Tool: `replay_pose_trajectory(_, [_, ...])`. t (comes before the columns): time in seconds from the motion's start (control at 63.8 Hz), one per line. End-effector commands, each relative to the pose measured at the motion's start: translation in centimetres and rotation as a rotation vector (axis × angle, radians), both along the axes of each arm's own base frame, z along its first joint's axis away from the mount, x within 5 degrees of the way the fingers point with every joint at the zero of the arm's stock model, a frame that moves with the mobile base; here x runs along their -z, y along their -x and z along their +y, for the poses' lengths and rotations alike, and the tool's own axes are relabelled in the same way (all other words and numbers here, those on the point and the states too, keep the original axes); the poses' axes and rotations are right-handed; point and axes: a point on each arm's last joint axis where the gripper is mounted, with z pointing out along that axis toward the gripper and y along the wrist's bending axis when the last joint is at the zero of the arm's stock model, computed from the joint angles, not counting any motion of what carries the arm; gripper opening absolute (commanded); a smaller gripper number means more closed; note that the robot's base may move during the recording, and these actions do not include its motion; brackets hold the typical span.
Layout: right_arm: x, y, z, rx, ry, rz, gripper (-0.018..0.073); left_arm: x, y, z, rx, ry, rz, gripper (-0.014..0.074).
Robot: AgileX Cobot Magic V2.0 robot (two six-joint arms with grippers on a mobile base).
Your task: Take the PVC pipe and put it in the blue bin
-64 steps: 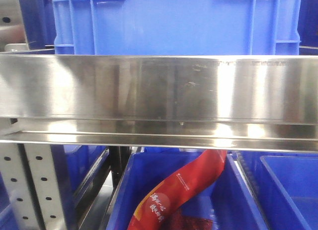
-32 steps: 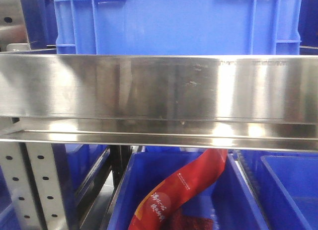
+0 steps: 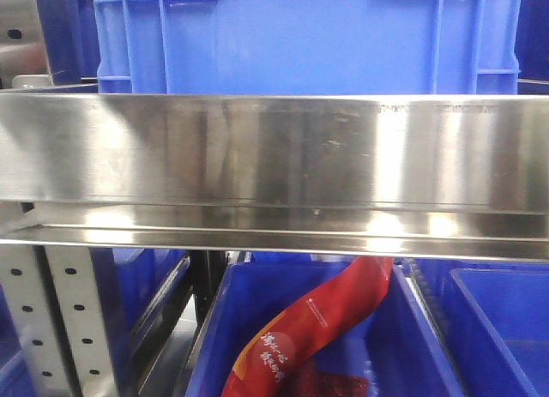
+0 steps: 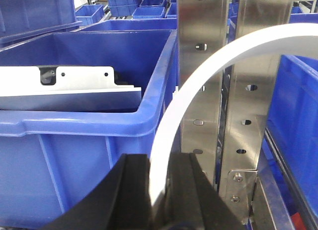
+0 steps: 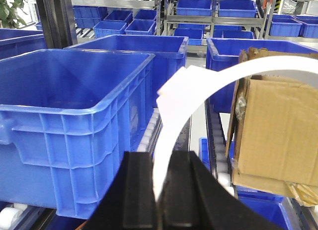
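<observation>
My left gripper [image 4: 160, 163] is shut on a white PVC pipe strip [image 4: 198, 76] that arcs up and off to the right, in front of a steel rack post. To its left stands a blue bin [image 4: 89, 125] with flat white parts [image 4: 79, 78] inside. In the right wrist view, my right gripper [image 5: 161, 160] is shut on another white PVC pipe arc [image 5: 223, 73]; its squared end [image 5: 171, 93] hangs beside the right corner of a big blue bin [image 5: 74, 111] whose inside looks bare. Neither gripper shows in the front view.
A steel shelf rail [image 3: 274, 157] fills the front view, with a blue crate [image 3: 300, 37] above it and a lower bin [image 3: 403, 328] holding a red packet [image 3: 309, 328]. Perforated steel posts [image 4: 248, 91] stand right of the left gripper. A cardboard box [image 5: 278, 130] sits right of the right gripper.
The front view has drifted a few pixels, so the rack post and red packet sit slightly further right. Nothing else differs.
</observation>
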Motion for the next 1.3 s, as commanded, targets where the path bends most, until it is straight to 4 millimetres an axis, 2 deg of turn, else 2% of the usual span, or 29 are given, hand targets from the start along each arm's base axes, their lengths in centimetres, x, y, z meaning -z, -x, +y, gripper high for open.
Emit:
replay_pose_trajectory(0.0, [-0.20,0.08,-0.05,0.006,0.010,-0.025,-0.0169,-0.21,0.07,-0.02,0.001,0.002,-0.026,-0.0111])
replay_pose_trajectory(0.988, [-0.30,0.06,-0.05,0.007,0.007,-0.036,-0.0169,-0.57,0.02,-0.02,0.001,-0.003,-0.065,-0.0111])
replay_pose_trajectory(1.286, [-0.39,0.07,0.27,-0.024,-0.042,-0.045,-0.0169,-0.68,-0.02,-0.18,0.014,0.034,-0.082,-0.0111])
